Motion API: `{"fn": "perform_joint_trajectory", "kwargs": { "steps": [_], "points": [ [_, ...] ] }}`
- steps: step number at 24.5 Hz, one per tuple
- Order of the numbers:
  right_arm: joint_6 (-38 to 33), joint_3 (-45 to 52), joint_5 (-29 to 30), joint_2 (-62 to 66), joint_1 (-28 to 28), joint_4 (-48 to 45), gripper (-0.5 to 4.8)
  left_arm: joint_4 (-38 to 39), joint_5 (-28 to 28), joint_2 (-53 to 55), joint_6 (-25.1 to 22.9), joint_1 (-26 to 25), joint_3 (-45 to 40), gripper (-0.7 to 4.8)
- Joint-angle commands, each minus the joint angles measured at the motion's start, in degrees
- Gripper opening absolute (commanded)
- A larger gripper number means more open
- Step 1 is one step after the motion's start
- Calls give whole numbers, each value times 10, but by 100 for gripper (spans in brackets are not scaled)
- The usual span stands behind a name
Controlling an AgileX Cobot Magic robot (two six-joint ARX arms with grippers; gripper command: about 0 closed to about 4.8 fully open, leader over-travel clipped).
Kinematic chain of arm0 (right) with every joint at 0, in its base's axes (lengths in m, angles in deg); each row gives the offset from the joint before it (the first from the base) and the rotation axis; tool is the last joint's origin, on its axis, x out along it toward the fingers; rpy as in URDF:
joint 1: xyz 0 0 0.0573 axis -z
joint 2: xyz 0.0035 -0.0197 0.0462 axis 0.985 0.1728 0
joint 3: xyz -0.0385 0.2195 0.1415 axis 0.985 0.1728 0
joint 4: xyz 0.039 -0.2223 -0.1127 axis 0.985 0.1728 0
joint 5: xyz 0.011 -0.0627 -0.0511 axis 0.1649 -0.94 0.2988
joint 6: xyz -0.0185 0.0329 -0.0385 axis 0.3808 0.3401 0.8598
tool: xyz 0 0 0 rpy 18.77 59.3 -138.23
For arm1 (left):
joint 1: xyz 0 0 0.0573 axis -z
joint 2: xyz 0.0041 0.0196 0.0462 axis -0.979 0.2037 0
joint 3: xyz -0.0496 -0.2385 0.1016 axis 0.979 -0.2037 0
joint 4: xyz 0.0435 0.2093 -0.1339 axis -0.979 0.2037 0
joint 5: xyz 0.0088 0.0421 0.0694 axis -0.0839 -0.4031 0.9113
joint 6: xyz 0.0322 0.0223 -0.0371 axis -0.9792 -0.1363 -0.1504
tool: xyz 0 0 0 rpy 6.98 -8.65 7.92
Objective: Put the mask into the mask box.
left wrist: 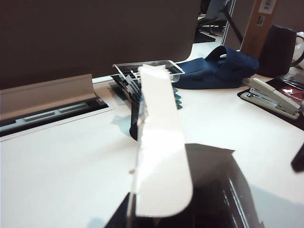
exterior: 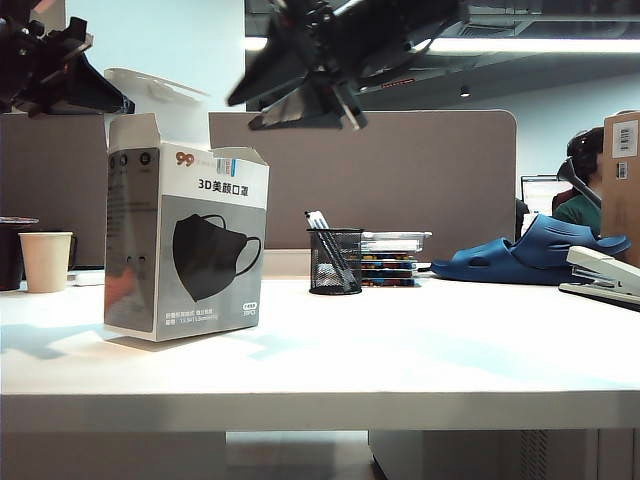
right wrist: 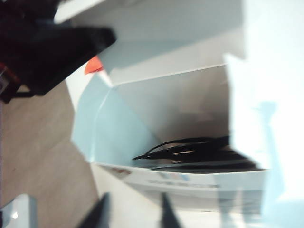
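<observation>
The mask box [exterior: 186, 245] stands upright at the left of the table, its top flaps open. The black mask [right wrist: 199, 154] lies inside it, its thin loops showing in the right wrist view. My left gripper [exterior: 110, 98] hangs above the box's left side, shut on a raised white flap [left wrist: 159, 142]; its jaws [left wrist: 135, 216] sit at the flap's edge. My right gripper [exterior: 245, 112] hovers above and to the right of the box. Its two fingertips [right wrist: 134, 199] stand apart over the box's near wall with nothing between them.
A paper cup [exterior: 46, 260] stands at the far left. Behind the middle are a black mesh pen holder [exterior: 335, 262] and a clear lidded case [exterior: 392, 255]. A blue slipper [exterior: 530, 255], a stapler [exterior: 605, 275] and a brown carton [exterior: 622, 180] sit at the right.
</observation>
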Motion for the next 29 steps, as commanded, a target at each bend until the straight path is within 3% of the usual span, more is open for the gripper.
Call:
{"fn": "perform_joint_trajectory", "kwargs": {
  "steps": [1,4,10,14,17,18,22,23,29],
  "points": [
    [2,-2,-1,-14,14,-9,14,-7,-6,-2,5,0,3,-5],
    [2,-3,-6,-24,26,-9,-9,-7,-7,-2,5,0,3,9],
    [25,-2,-70,-60,51,-10,-9,-7,-7,-2,5,0,3,154],
    [30,-2,-71,-80,69,-9,-9,-7,-13,-2,5,0,3,179],
    [30,-2,-70,-94,85,-9,-9,-7,-43,-2,5,0,3,288],
    [30,-3,-71,-105,99,-9,-9,-6,-54,-2,5,0,3,348],
    [30,-3,-72,-128,130,-9,-9,-5,-74,-2,5,0,3,408],
    [30,-2,-72,-138,143,-9,-9,-5,-73,-3,5,-1,3,468],
    [30,-2,-83,-170,177,-9,-9,-9,-54,-17,4,-2,5,479]
  ]
}}
